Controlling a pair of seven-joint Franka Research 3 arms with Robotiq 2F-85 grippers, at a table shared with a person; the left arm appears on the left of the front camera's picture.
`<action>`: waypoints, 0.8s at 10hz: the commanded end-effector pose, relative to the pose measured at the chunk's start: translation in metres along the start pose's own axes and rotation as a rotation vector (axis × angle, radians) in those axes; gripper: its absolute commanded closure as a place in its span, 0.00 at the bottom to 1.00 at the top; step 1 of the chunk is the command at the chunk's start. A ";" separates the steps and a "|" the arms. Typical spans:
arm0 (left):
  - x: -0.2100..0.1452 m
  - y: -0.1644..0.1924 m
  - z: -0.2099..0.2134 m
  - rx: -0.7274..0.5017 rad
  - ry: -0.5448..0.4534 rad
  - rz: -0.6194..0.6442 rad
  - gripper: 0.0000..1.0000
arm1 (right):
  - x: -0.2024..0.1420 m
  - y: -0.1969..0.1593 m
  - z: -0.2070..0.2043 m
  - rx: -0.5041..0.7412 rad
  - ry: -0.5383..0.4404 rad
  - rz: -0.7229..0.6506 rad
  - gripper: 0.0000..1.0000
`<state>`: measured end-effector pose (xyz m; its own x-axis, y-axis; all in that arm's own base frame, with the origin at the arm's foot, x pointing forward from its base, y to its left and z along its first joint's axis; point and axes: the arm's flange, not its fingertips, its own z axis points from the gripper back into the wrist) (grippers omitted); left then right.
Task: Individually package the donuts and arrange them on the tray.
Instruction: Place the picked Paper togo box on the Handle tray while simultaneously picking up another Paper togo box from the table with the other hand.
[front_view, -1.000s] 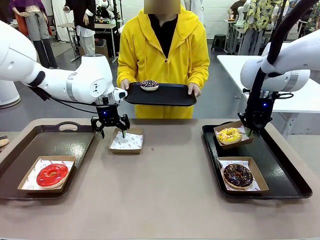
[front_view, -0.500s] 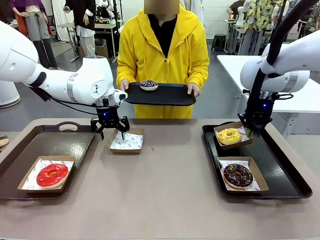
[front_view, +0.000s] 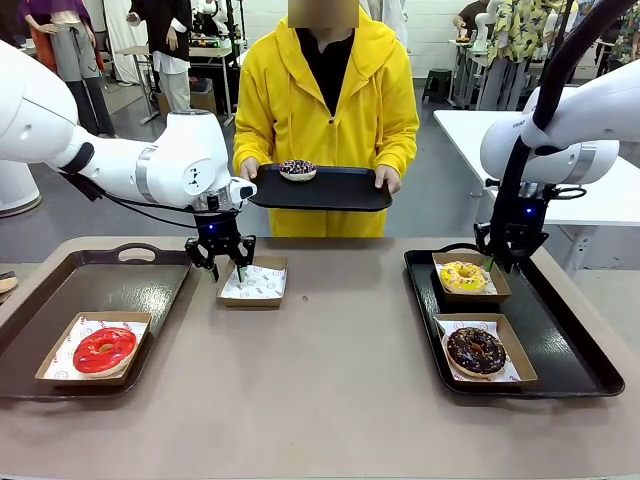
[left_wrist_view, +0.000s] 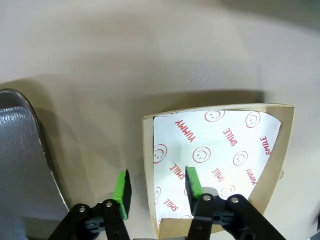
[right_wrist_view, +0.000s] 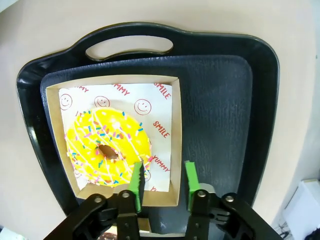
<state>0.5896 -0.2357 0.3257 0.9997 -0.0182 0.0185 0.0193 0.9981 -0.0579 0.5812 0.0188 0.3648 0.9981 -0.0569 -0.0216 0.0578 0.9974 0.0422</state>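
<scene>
Bright, even light (soft shadows)

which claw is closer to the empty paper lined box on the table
Left. The left claw straddles the wall of the empty box, while the right claw is across the table at the yellow donut box.

Table centre (front_view: 330, 370) bare, open passage; trays (front_view: 40, 300) flank both sides; empty box (front_view: 253, 283) stands mid-rear.

Lab: robot arms (front_view: 150, 170), work tables (front_view: 330, 370), bystanders.
</scene>
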 end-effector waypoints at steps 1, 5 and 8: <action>0.003 -0.002 0.002 0.034 -0.001 0.013 0.87 | 0.006 -0.002 0.002 0.036 0.013 0.015 0.00; 0.003 -0.002 0.003 0.041 0.001 0.014 1.00 | 0.005 -0.003 0.003 0.048 0.013 0.015 0.00; 0.004 -0.003 0.006 0.051 0.003 0.007 1.00 | -0.002 -0.010 0.010 0.095 -0.011 0.014 0.00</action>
<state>0.5901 -0.2362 0.3277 0.9996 -0.0218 0.0155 0.0226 0.9984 -0.0521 0.5813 0.0168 0.3682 0.9980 -0.0591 -0.0202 0.0606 0.9942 0.0892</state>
